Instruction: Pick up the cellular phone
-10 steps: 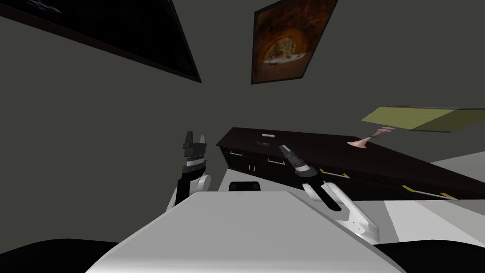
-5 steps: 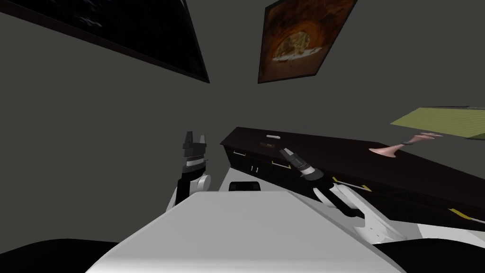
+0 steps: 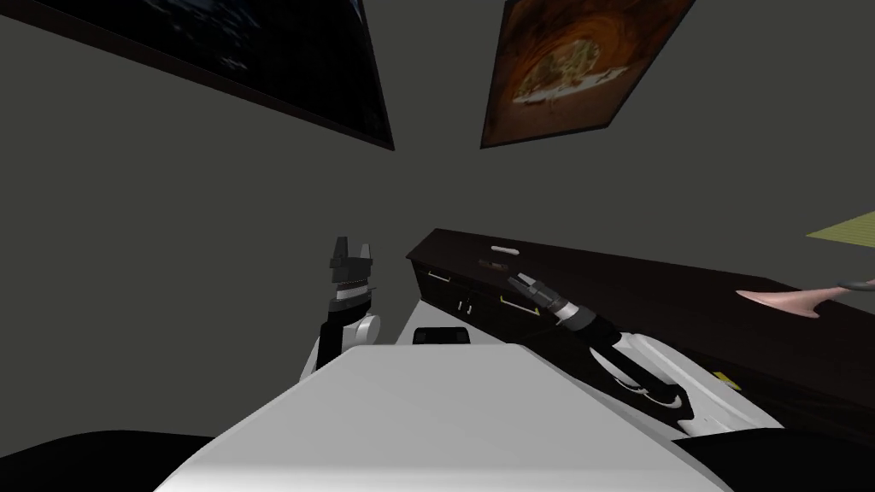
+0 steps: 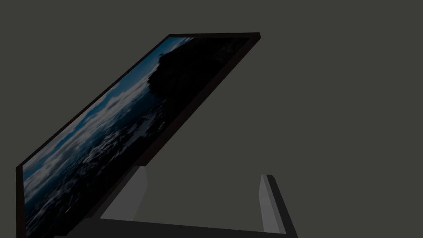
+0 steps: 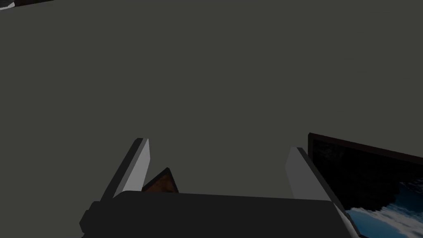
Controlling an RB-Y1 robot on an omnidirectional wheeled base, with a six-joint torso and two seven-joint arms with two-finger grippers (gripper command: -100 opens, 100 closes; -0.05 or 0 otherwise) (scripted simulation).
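A long dark dresser [image 3: 649, 295] stands ahead and to my right. On its top near the left end lie a small white oblong thing [image 3: 504, 250] and a small dark flat thing [image 3: 493, 263]; which of them is the phone I cannot tell. My right gripper [image 3: 515, 279] reaches out to the dresser's front, just below those two, and its fingers [image 5: 138, 165] stand open with nothing between them. My left gripper [image 3: 353, 248] is raised to the left of the dresser, open [image 4: 203, 173] and holding nothing.
The dresser front has drawers with pale handles [image 3: 513, 306]. A pink curved ornament [image 3: 790, 299] sits on the dresser's right part, under a yellow-green slab [image 3: 846, 229]. Two framed pictures [image 3: 581, 64] hang on the grey wall.
The whole head picture has shifted: the dresser and ornament slid right and nearer as I moved. My right arm swung out to the right at the elbow, while its gripper stayed at nearly the same place in view, slightly lower. The left arm kept still.
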